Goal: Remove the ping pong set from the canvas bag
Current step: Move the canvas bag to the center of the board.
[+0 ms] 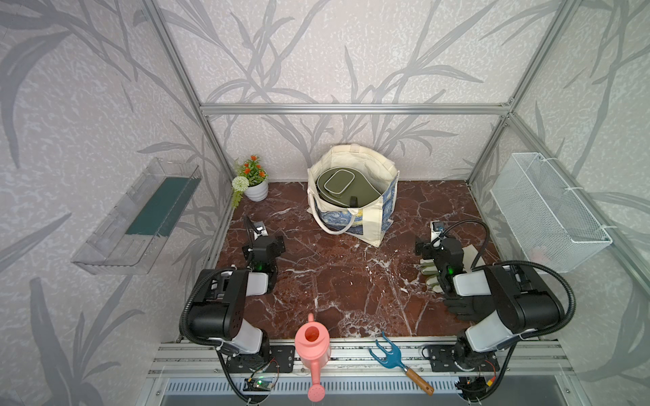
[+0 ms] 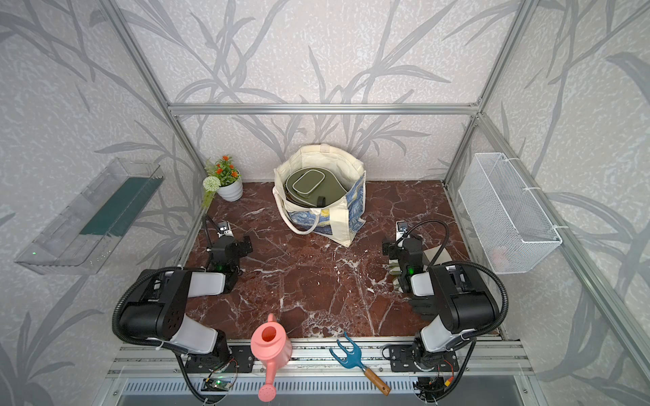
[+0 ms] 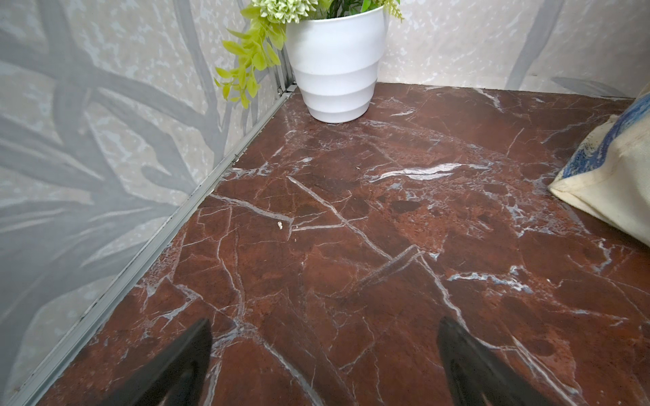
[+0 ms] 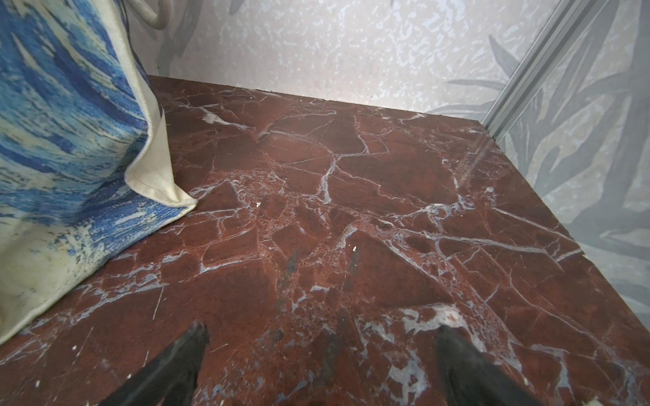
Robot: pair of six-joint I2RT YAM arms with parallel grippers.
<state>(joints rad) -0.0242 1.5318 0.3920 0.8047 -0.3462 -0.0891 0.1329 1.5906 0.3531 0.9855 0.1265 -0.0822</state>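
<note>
Plainly, the canvas bag is seen standing upright at the far middle of the marble tabletop in both top views, with its mouth open and one cream handle draped over its near, printed side. The ping pong set is found inside the bag. An olive paddle-shaped zip cover lies on top, and darker edges are glimpsed beneath it that cannot be told apart.

The left gripper is held low over bare marble at the left of the table. Its jaws are spread wide and nothing is held between them. A white potted plant is placed beyond it in the far-left corner.

The right gripper is held low at the right, well apart from the bag's near-right corner. Its jaws are likewise spread wide and nothing is gripped. Pale gardening gloves are partly hidden under the right arm.

A pink watering can and a blue hand rake are laid along the near edge.
</note>
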